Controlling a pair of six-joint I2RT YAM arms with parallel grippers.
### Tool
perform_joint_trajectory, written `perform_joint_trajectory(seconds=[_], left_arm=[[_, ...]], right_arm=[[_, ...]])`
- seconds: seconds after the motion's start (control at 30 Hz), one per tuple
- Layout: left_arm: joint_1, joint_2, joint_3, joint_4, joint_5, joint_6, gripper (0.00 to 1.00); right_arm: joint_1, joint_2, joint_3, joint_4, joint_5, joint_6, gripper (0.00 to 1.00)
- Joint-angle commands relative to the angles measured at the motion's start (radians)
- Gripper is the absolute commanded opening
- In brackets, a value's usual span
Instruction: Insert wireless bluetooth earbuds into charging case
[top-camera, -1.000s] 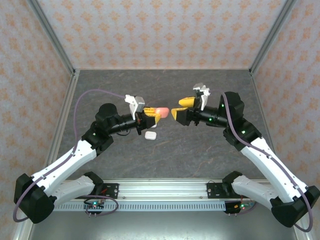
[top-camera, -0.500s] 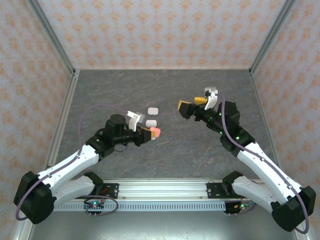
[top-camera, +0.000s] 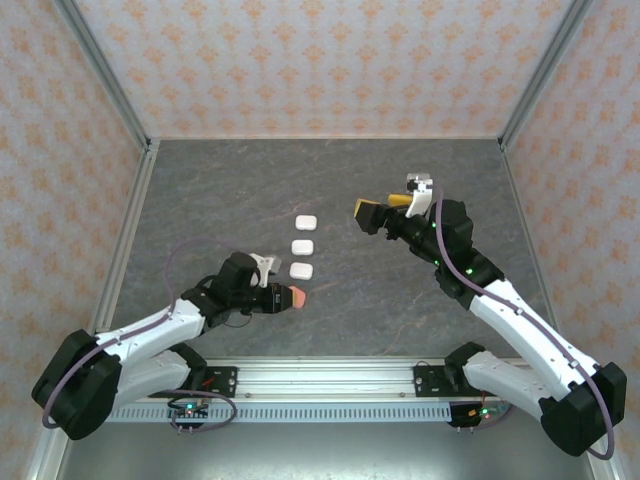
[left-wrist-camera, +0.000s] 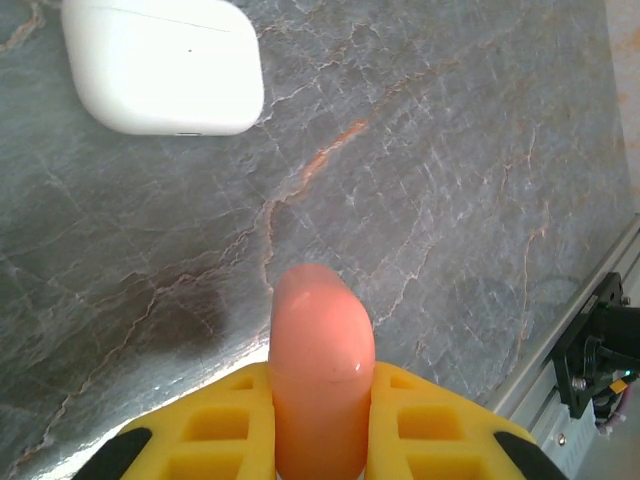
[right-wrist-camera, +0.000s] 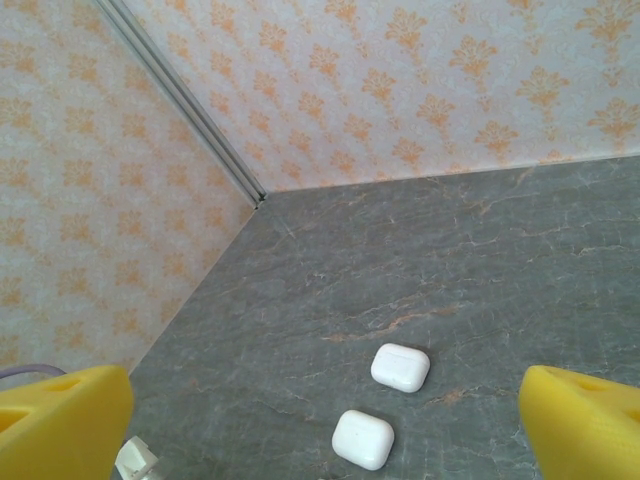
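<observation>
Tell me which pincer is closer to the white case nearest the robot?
Left. The left pincer sits right beside that smooth white plastic case; the right pincer hovers far beyond it.

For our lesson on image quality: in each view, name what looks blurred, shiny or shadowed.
Left wrist: the pink case shows a faint glare streak and throws a soft shadow leftward; right wrist: the yellow fingers are blurred, the white cases sharp; top external: even light, no glare.

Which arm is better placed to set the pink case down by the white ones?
Left: the left gripper is shut on the pink case, low beside the nearest white case. The right gripper is open, empty.
</observation>
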Motion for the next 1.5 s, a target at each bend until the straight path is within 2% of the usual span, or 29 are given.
perform_joint_trajectory(seconds=[0.0, 0.37, 0.63, 0.8, 1.23, 1.37, 1.47], left_arm=[[-0.003, 0.025, -0.017, 0.119, -0.018, -0.049, 0.00], [-0.003, 0.128, -0.025, 0.191, -0.012, -0.073, 0.05], [-0.003, 0.207, -0.014, 0.200, -0.009, -0.095, 0.17], [-0.003, 0.233, -0.010, 0.150, -0.039, -0.079, 0.24], [-0.004, 0.127, -0.004, 0.029, -0.147, -0.051, 0.62], [-0.002, 0.053, 0.010, -0.031, -0.204, -0.038, 0.70], [0.001, -0.012, 0.041, -0.095, -0.270, -0.022, 0.73]], right_arm=[[-0.002, -0.004, 0.022, 0.039, 0.002, -0.010, 0.99], [-0.002, -0.007, 0.016, 0.031, -0.015, -0.020, 0.99], [-0.002, -0.022, 0.019, 0.000, -0.005, -0.043, 0.99], [-0.002, -0.027, 0.016, -0.023, 0.005, -0.050, 0.99], [-0.002, -0.036, 0.015, -0.051, 0.018, -0.063, 0.99], [-0.002, -0.036, 0.031, -0.105, 0.059, -0.077, 0.99], [-0.002, -0.036, 0.051, -0.183, 0.138, -0.094, 0.99]])
